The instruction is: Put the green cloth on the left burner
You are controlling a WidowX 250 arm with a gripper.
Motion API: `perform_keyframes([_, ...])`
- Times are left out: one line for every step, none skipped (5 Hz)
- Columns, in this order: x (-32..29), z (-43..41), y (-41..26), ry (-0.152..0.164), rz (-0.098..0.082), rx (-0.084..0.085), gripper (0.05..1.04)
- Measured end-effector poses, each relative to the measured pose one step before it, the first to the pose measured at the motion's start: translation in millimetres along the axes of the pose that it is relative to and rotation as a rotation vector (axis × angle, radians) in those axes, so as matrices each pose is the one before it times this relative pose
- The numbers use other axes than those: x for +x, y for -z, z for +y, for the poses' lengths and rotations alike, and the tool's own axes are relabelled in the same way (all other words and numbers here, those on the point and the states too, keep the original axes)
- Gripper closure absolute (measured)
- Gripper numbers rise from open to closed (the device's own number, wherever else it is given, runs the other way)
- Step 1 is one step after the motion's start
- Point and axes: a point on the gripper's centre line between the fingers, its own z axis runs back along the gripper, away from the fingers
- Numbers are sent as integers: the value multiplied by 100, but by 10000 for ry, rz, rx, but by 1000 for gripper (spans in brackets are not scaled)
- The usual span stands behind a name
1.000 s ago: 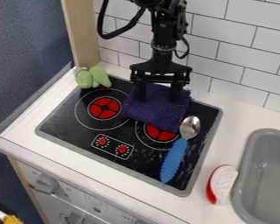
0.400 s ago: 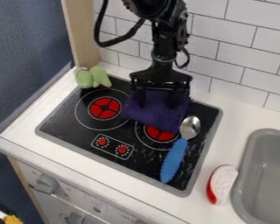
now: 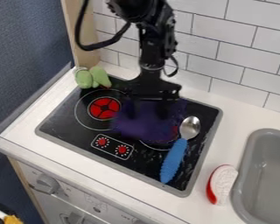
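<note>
Wide at gripper (image 3: 148,114), with fingers (image 3: 131,107) spread apart at purple cloth (image 3: 143,129) | just below gripper: same cloth, overlapping edge of left burner (image 3: 103,108) and much of right burner (image 3: 175,131) | lower right of gripper: spoon (image 3: 174,157), then brush (image 3: 222,183) | upper left: green item (image 3: 92,78) | far right: sink (image 3: 265,175)

count recorded: black, flat cooktop (image 3: 66,120), one; round red burners (image 3: 104,108), two; small red control dials (image 3: 103,141), two; purple fabric cloth (image 3: 145,122), one; metal spoon with ribbed blue handle (image 3: 175,154), one; oval red-and-white brush (image 3: 223,183), one; grey sink basin (image 3: 244,166), one; soft pale-green cluster (image 3: 92,78), one, pieces within uncertain.
</note>
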Motion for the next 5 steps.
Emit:
perform_keyframes([-394, 1705, 95, -436, -21, 35, 83])
perform_keyframes([336, 1478, -51, -503, 17, -1, 83])
perform_keyframes([584, 965, 23, -351, -23, 136, 83])
perform_keyframes([1352, 1361, 377, -725, 188, -170, 83])
perform_keyframes([1042, 1206, 166, -597, 64, -16, 82])
